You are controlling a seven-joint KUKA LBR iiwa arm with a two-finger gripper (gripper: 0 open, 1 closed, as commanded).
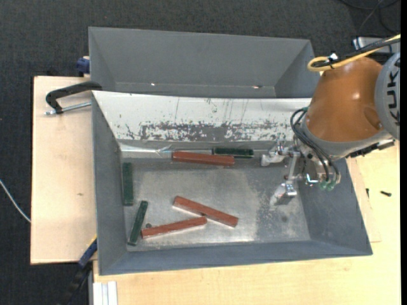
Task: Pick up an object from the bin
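Note:
My gripper [277,178] hangs over the bin floor in the right part of the bin. It is open, and nothing lies between its fingertips [281,196]. The closest things are a red-brown bar [203,159] and a dark green bar [233,151], both lying along the back wall to the gripper's left. A second red-brown bar [205,211] lies slanted on the floor, further left and nearer the front. The gripper touches none of them.
A third red-brown bar [173,228] lies near the front wall, its end meeting the slanted one. Two dark green bars [128,183] [137,222] rest along the left wall. The orange-covered arm reaches in over the bin's right rim.

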